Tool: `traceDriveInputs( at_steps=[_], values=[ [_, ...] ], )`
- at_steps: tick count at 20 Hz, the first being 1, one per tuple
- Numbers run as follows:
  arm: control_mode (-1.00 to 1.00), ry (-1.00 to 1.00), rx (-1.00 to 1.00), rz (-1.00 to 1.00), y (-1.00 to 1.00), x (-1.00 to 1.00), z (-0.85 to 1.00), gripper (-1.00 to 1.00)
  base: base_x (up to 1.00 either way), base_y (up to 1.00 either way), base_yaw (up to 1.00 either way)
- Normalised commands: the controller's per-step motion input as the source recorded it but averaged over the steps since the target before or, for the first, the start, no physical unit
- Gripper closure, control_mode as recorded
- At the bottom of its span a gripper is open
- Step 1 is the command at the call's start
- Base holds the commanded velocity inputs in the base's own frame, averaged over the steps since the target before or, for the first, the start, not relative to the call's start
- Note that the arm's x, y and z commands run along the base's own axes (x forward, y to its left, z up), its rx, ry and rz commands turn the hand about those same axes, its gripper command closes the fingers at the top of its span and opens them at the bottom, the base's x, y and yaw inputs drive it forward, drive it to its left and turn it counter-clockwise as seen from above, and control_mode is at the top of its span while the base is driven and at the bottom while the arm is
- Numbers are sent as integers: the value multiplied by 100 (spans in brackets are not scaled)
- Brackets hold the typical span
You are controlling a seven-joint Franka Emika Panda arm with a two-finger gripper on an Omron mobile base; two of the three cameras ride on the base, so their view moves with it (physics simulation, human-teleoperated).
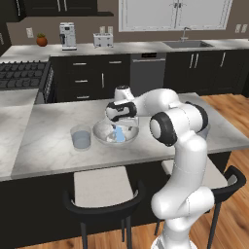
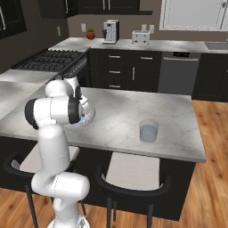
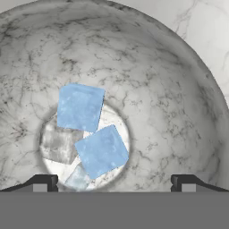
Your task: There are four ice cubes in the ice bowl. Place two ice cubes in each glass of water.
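Counter (image 1: 58, 141): open hand (image 3: 114, 182) over ice bowl (image 3: 179, 112).

No text, label, brand, number or sign could be read anywhere in the three views; every surface was plain or too small and blurred to make out any lettering.
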Motion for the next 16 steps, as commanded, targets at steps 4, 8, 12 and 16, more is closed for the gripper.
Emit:
traceDriveInputs(
  at_steps=[4,8,12,16],
  values=[
    [-100,0,0,0,19,33,-17,-100,0,0,0],
    [-100,0,0,0,5,29,-15,-100,0,0,0],
    [-100,0,0,0,0,28,-20,-100,0,0,0],
    [-100,0,0,0,0,29,-22,-100,0,0,0]
  ],
)
